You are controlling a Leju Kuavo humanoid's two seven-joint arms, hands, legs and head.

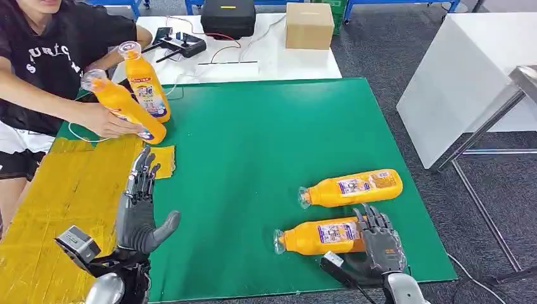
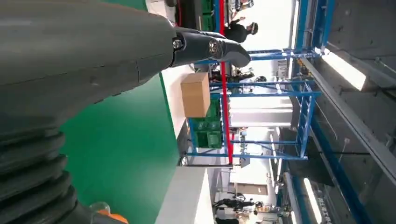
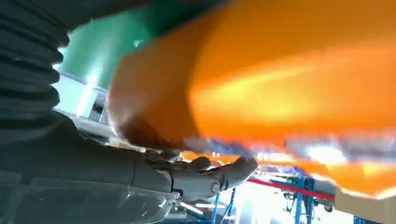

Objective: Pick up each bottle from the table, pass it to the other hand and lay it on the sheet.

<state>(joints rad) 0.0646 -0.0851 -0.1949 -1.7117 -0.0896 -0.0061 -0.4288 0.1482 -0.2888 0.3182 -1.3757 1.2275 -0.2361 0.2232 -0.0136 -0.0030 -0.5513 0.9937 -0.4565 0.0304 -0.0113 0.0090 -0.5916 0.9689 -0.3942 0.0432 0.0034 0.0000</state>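
Two orange bottles lie on the green mat [image 1: 253,139] at the right, the farther bottle [image 1: 351,187] and the nearer bottle [image 1: 320,237]. My right hand [image 1: 380,244] lies over the nearer bottle's base end with its fingers partly curled. In the right wrist view that bottle [image 3: 289,84] is blurred against the palm of the right hand [image 3: 116,182], and the thumb [image 3: 224,172] is stretched out under it. My left hand [image 1: 142,209] is open and holds nothing, at the edge of the yellow sheet [image 1: 63,202]. A person at the far left holds a tilted bottle, and an upright bottle [image 1: 145,82] stands beside it.
Behind the mat, a white table carries a black case [image 1: 228,16], a cardboard box [image 1: 309,25] and a controller [image 1: 183,43]. A white table [image 1: 468,76] and a metal frame [image 1: 494,126] stand to the right. A small yellow scrap [image 1: 164,161] lies on the mat.
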